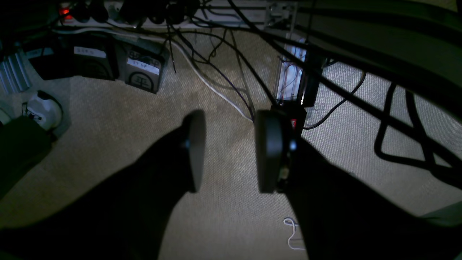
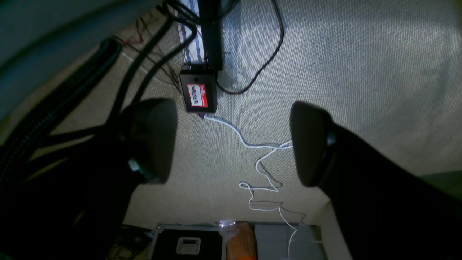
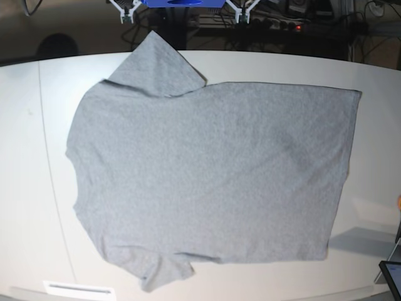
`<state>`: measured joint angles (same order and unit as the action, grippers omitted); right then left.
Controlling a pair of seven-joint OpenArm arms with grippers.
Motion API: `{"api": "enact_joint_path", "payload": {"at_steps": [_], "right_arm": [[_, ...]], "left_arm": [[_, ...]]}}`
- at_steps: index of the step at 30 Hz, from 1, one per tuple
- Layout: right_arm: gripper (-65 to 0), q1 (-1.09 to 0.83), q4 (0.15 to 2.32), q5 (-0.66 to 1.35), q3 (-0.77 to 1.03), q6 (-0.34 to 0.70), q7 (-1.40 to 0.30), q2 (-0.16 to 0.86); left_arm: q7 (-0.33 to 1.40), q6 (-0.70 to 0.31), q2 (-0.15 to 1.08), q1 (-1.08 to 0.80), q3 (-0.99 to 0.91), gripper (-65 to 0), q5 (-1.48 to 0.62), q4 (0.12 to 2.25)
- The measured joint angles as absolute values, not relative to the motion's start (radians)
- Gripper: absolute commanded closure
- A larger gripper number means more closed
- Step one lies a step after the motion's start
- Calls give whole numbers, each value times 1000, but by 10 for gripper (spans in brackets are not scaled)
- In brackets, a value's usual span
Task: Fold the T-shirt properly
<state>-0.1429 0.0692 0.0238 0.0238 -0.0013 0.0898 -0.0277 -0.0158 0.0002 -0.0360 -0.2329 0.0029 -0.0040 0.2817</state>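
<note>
The heather-grey T-shirt (image 3: 213,169) lies spread flat on the white table (image 3: 31,188), plain side up, collar end to the left and hem to the right. One sleeve points to the far edge and one to the near edge. No lettering shows. Both grippers appear at the top of the base view. My left gripper (image 1: 232,151) is open and empty, hanging over beige carpet off the table. My right gripper (image 2: 232,142) is open wide and empty, also over carpet. The T-shirt does not show in either wrist view.
Under the left gripper lie black cables, a power strip (image 1: 108,11) and labelled black boxes (image 1: 140,68). Under the right gripper are a small black box with a red label (image 2: 197,94), a white cable (image 2: 260,162) and a case (image 2: 187,242). A dark device (image 3: 391,273) sits at the table's near right corner.
</note>
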Motion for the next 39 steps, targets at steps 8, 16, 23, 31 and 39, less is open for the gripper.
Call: {"api": "enact_joint_path", "payload": {"at_steps": [8,16,23,31,39], "right_arm": [[-280,-144,69,24,24,-1,89,-28],[-13,-144,69,24,24,-1,89,-28],[-1,-156,77,24,27,-1,89,-28],[0,-265,244,24,27,-1,91,-28],[0,-479,526,24,27,-1,85,-28]], "left_arm": [[-15,0,-36,-233,-5,0,-4,282],[-16,0,-36,-233,-6,0,-5,279],[-16,0,-36,-234,1,0,-5,279],[-17,-4,-24,-319,6,0,-1,378],[-16,1,65,-533,7,0,-4,690]]}}
